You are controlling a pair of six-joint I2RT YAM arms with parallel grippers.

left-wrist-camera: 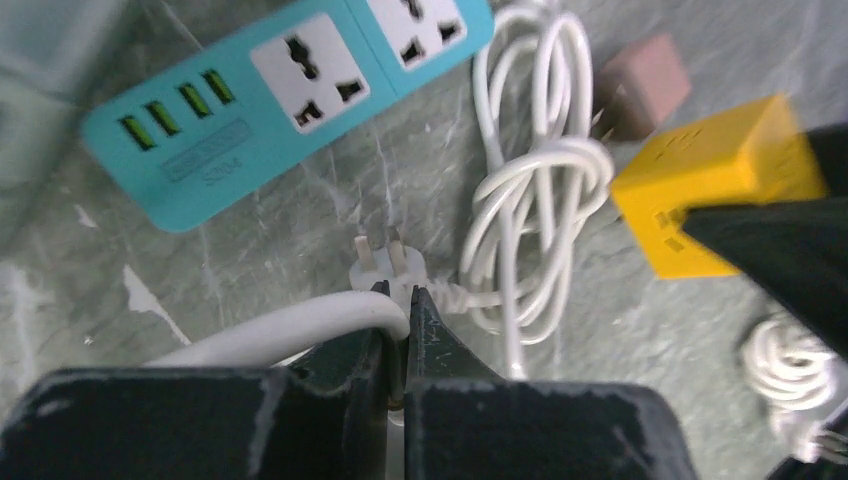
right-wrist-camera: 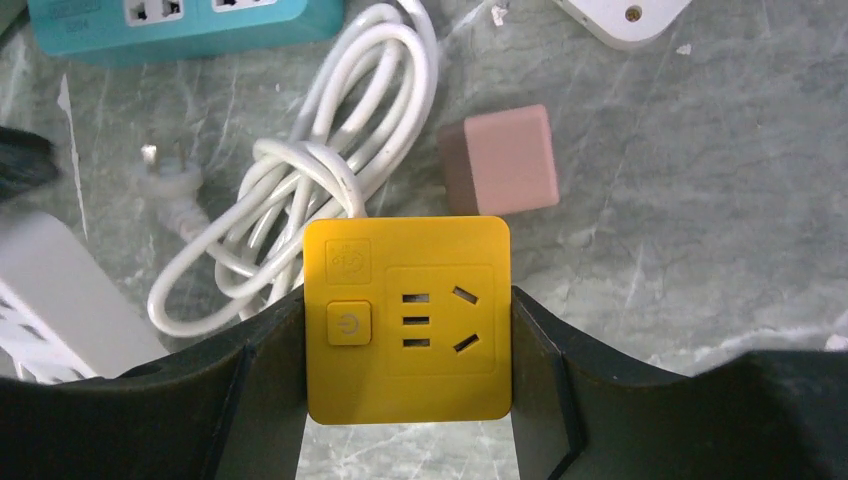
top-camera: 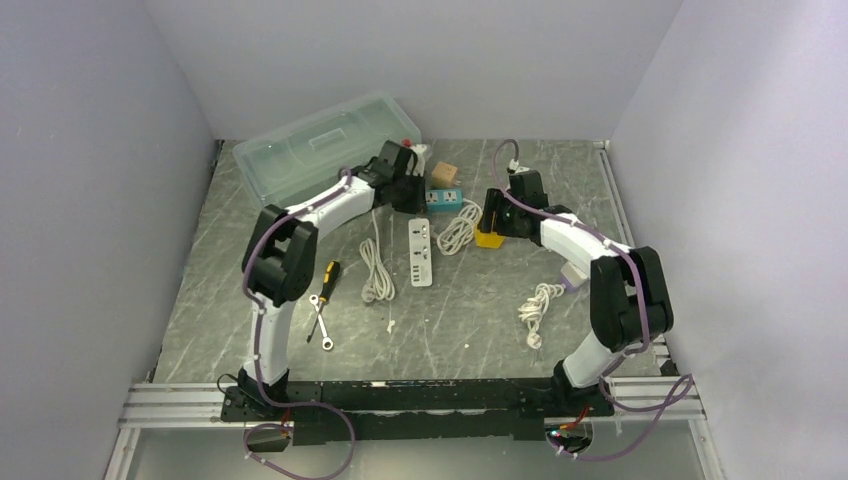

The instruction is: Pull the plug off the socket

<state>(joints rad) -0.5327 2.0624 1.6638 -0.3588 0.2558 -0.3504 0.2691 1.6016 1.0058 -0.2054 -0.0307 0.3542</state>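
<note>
Grey marbled surface (top-camera: 480, 320) enclosed by plain white walls, with 2 arms mounted at its near edge.

Right pincer (right-wrist-camera: 407, 340): its 2 fingers clamp the left and right sides of the yellow socket cube (right-wrist-camera: 420, 250). The cube's face, with 1 power button and 1 set of empty slots, is turned toward the wrist camera.

Left pincer (left-wrist-camera: 404, 305): jaws pressed almost together, only a thin slit between them. The white plug (left-wrist-camera: 388, 265) lies just beyond the tips, its 2 prongs bare and pointing toward the teal power strip (left-wrist-camera: 250, 110). Whether the tips touch the plug cannot be told. The plug is out of the yellow socket cube and lies well to its side, near the teal strip.

The plug's lead runs into a knotted white cable coil (left-wrist-camera: 535, 200) lying between the plug and the cube. A pink-brown adapter block (right-wrist-camera: 498, 160) lies just beyond the cube.

Elsewhere on the surface, seen from above:
- a white power strip (top-camera: 421, 253) at centre
- a clear lidded box (top-camera: 320, 145) at the far left
- a yellow-handled screwdriver (top-camera: 326, 280) beside a wrench (top-camera: 320, 330)
- 1 further cable bundle (top-camera: 537, 308) near the right arm
</note>
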